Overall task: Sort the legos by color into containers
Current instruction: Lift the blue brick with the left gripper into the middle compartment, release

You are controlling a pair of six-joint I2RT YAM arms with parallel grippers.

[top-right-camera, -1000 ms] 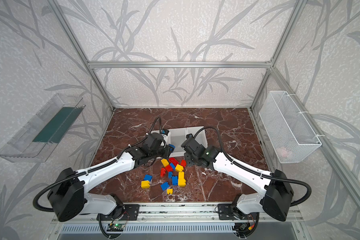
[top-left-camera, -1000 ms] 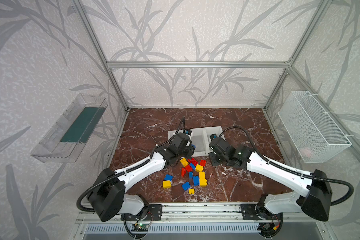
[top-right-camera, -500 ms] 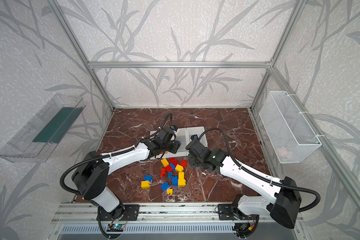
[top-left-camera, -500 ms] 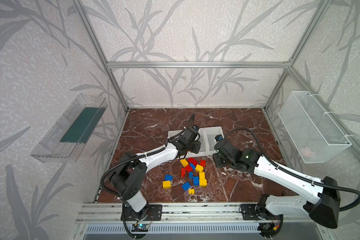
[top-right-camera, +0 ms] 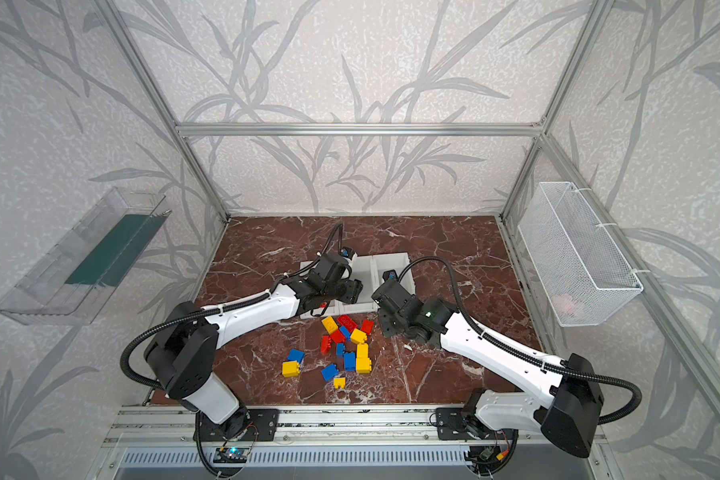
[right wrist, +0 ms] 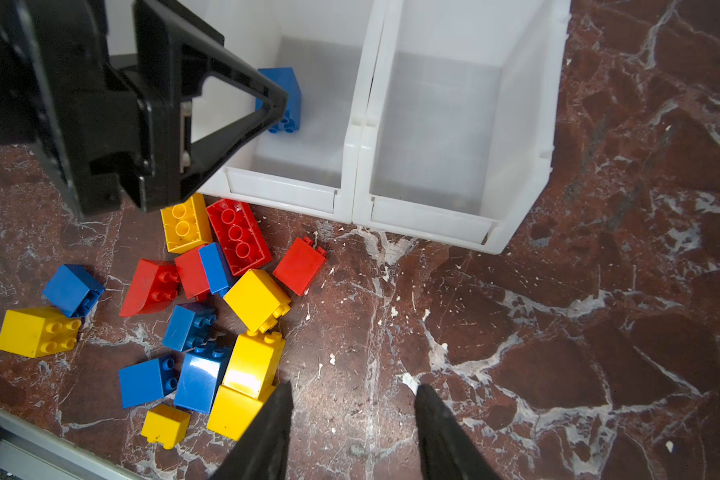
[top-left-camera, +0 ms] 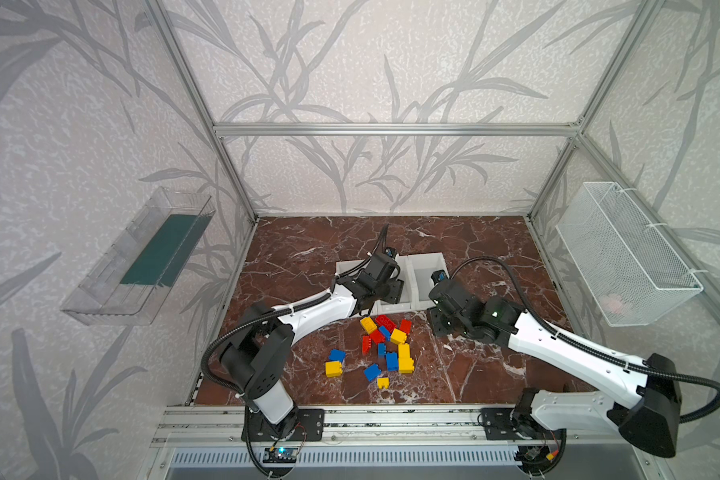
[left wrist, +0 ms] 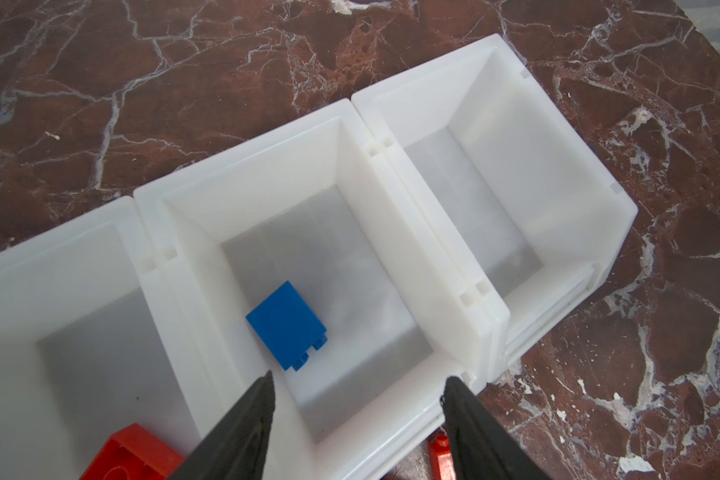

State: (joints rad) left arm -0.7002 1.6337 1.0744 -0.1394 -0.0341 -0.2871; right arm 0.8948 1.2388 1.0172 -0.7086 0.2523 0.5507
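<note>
While your left pincer (left wrist: 359,377) hangs released over the middle bin (left wrist: 242,157) — blue brick (left wrist: 285,324) inside — your right pincer (right wrist: 354,386) gapes empty.

A clear plastic tray (top-left-camera: 100,286) hangs on the left wall with a dark green sheet (top-left-camera: 163,251) lying inside it. A white wire mesh basket (top-left-camera: 624,249) hangs on the right wall, something pale pink (top-left-camera: 612,301) at its bottom. The reddish-brown marble tabletop (top-left-camera: 495,249) sits inside an aluminium frame (top-left-camera: 391,129) backed by leaf-patterned grey wallpaper (top-left-camera: 391,62).
</note>
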